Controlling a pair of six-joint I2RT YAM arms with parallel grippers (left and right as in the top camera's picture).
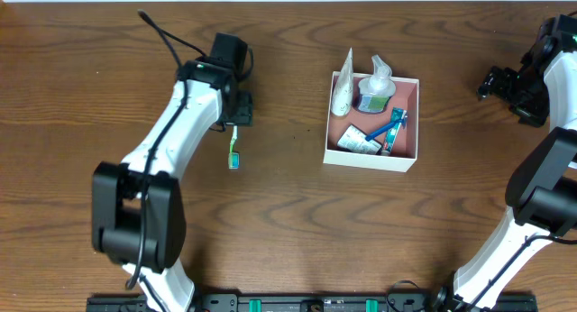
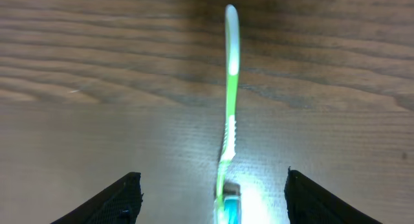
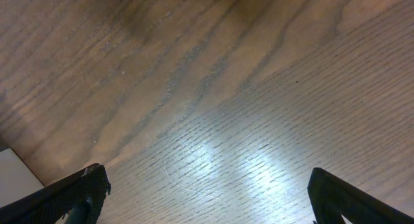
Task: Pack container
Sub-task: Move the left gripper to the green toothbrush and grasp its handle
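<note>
Toothbrush (image 1: 233, 148) first, since that is what catches the eye: a green and white one lying flat on the wooden table (image 1: 288, 222). The left gripper (image 1: 238, 109) sits right over one end of it. From the left wrist the toothbrush (image 2: 229, 101) runs lengthwise down the gap and on out ahead of the jaws. They are spread wide, one dark finger (image 2: 123, 199) off to each side, and neither touches the brush. The left gripper (image 2: 212, 185) has nothing pinched.

The container (image 1: 370, 160), a square white box with a pinkish inside, stands open on the table, well apart from both pairs of jaws and roughly between them. It already has things in it. A white tube (image 1: 342, 94) leans against the wall on the left gripper's side, with a pale pump bottle (image 1: 375, 85) beside it. A blue razor (image 1: 394, 124) lies slantwise and a small packet (image 1: 359, 141) sits in the corner.

The right gripper (image 1: 496, 82) is out past the far side of the box, clear of it. Its wrist view shows the right gripper (image 3: 207, 195) with jaws parted wide, only bare wood grain between and ahead of the two fingers (image 3: 81, 193). A white corner (image 3: 14, 167) peeks in beyond one finger; I cannot tell what it belongs to.
</note>
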